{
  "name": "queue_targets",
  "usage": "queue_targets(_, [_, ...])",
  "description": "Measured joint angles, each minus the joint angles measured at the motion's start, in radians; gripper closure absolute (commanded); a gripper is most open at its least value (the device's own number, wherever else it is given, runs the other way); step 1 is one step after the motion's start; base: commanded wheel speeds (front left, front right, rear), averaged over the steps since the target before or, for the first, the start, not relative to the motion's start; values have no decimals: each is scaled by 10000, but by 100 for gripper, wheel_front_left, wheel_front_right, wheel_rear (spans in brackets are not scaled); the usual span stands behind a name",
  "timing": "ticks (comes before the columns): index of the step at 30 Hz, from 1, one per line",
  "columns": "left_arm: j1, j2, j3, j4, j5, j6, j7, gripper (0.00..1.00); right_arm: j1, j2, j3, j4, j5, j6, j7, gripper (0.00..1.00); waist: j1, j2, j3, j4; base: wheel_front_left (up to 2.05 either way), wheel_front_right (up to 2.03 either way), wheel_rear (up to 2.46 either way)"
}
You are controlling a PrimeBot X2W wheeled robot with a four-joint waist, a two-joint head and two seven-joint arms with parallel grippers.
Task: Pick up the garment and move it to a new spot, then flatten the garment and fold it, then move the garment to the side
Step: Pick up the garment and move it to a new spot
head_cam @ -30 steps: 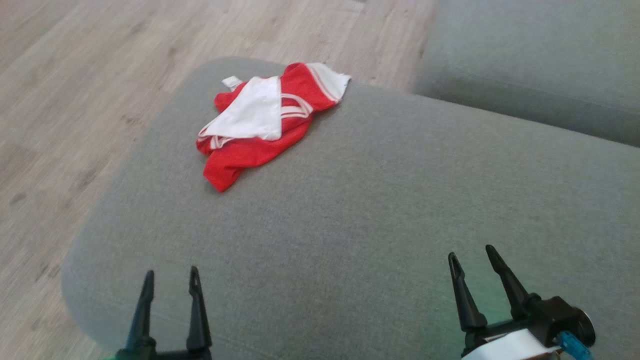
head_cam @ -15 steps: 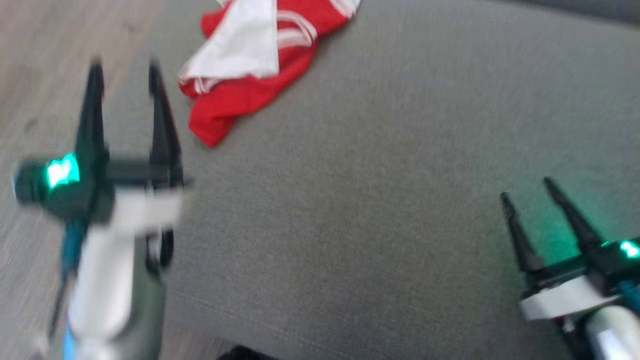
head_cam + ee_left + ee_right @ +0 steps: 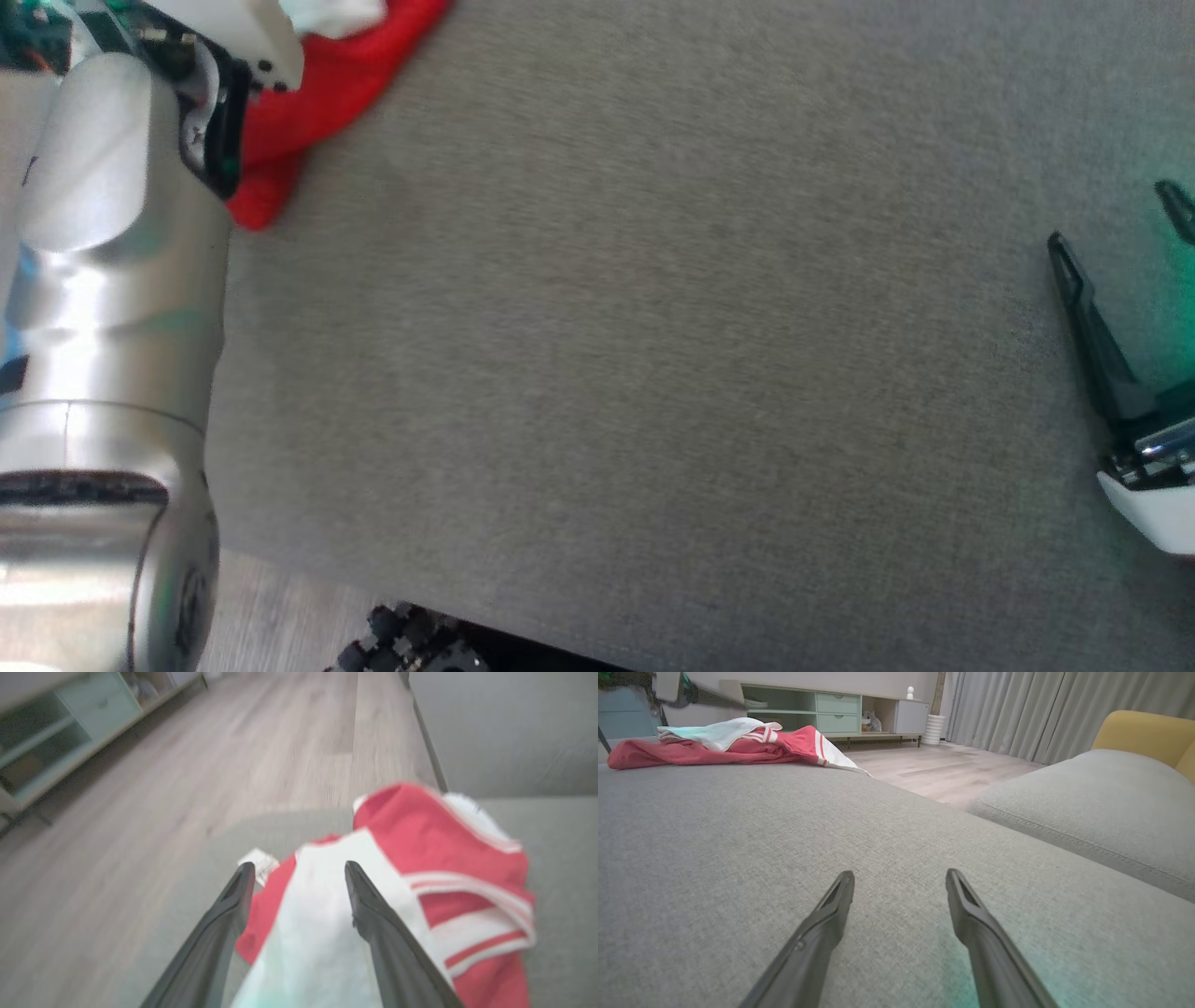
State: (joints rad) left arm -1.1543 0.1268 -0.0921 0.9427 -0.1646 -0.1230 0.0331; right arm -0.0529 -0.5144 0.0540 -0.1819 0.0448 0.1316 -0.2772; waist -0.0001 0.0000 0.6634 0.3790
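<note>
1. The red and white soft cloth garment [image 3: 420,858] lies in a crumpled heap near one corner of the big grey fabric sofa cushion [image 3: 653,373]. The pale wooden floor [image 3: 280,742] starts just past that corner.
2. Our left claw [image 3: 299,865] is wide open and holds nothing. Its two dark fingers [image 3: 219,933] point at the white part of the heap, one on each side of it. The left wrist view is blurry, so we cannot tell if they touch the cloth yet.
3. Our right claw [image 3: 900,873] is wide open too, and empty. It sits low over bare cushion, well apart from the garment.
4. We think the garment is light, soft and floppy. It will sag and hang down when lifted, and it will not break.
5. We think a thin pinch could slip off or lift just one layer. A thick bunch at the top of the heap, where the white part folds over the red, looks like the best place to grab.
6. The striped edge looks firmer, so we think it would be good to hold when we flatten the garment.
</note>
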Motion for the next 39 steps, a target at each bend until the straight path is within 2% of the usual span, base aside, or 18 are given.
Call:
queue_targets(3, [-295,15,17,1275,-466,-19,895,0,-168,-36,50,-439,27,0,-48,0,0,0,432,-271,0,0,0])
queue_targets(5, [-605,130,-13,1553,-848,-59,1294,0,-307,-31,84,-566,27,2,-48,0,-2,1,622,-471,0,0,0])
queue_targets(7, [-911,391,-280,1530,-1174,-94,1317,100,-472,4,119,-633,27,2,-54,0,-2,0,749,-640,0,0,0])
queue_targets(12, [-725,711,-1195,1323,-1649,-94,-50,100,-794,209,209,-211,19,2,-104,0,2,0,568,-783,0,0,0])
queue_targets(13, [-725,711,-1195,1323,-1649,-94,-50,100,-794,209,209,-211,19,2,-104,0,2,0,568,-783,0,0,0])
queue_targets(16, [-684,1129,-1870,1024,-1659,-96,-786,100,-1071,485,360,504,-8,2,-88,0,3,0,124,-811,0,0,0])
queue_targets(20, [-1030,1712,-2660,397,-1662,-96,-1409,100,-1471,1070,623,1515,-6,0,61,0,5,-1,-699,-954,0,0,0])
queue_targets(25, [-1328,2054,-3948,-938,-2270,-94,-1434,100,-1270,2232,1108,2270,75,0,148,0,3,0,-1952,-1345,0,0,0])
queue_targets(28, [-1315,2324,-4893,-1900,-2514,-94,-1198,100,-999,2681,1080,2318,84,0,148,0,1,0,-2738,-1699,0,0,0])
queue_targets(33, [-1291,2771,-5601,-3582,-3068,-94,-1018,100,-453,3361,924,2303,272,0,148,0,-2,0,-3770,-2635,0,0,0])
queue_targets(39, [-227,2529,-6238,-5051,-3292,-65,-968,100,-114,3754,744,2132,347,0,148,0,-2,0,-4419,-3999,0,0,0])
